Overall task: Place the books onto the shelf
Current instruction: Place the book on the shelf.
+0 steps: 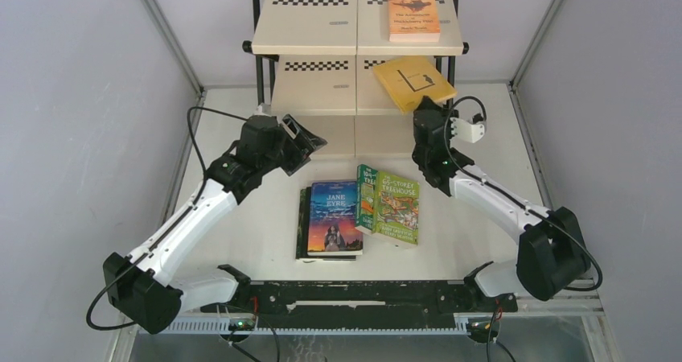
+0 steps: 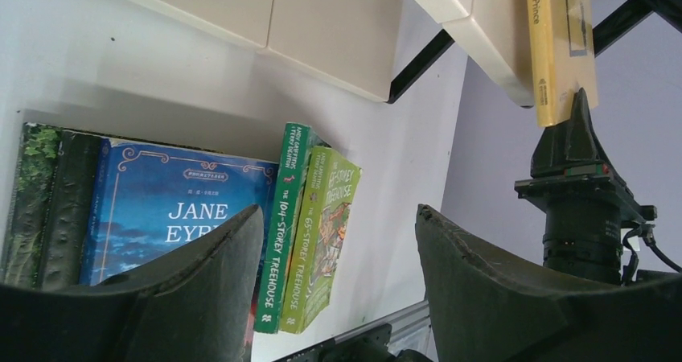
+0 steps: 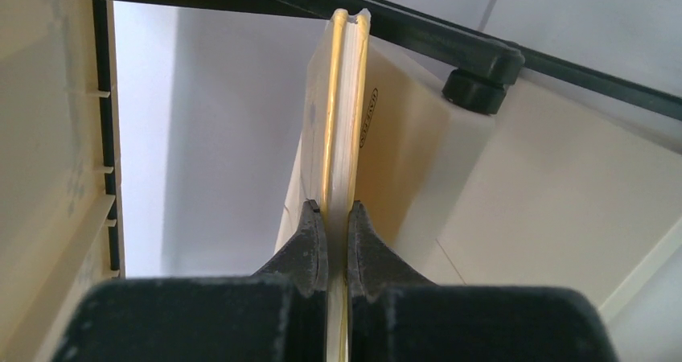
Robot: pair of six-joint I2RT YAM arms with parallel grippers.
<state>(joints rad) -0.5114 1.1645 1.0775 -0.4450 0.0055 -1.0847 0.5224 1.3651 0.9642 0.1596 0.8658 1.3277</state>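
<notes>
My right gripper (image 1: 427, 106) (image 3: 338, 209) is shut on the lower edge of a thin yellow book (image 1: 413, 82) (image 3: 344, 113) and holds it tilted at the right front of the shelf's (image 1: 315, 26) middle tier. A small orange book (image 1: 413, 14) lies on the top tier. On the table, a blue "Jane Eyre" (image 1: 334, 215) (image 2: 177, 209) rests on a dark book (image 1: 302, 221). Beside them lie two green books (image 1: 396, 207) (image 1: 367, 193), overlapping. My left gripper (image 1: 308, 141) (image 2: 338, 213) hangs open above the table, left of the books, with nothing between its fingers.
Grey enclosure walls (image 1: 88, 96) close in both sides and the back. A black rail (image 1: 362, 294) runs along the near table edge between the arm bases. The shelf's black frame post (image 3: 474, 80) stands close to the held book.
</notes>
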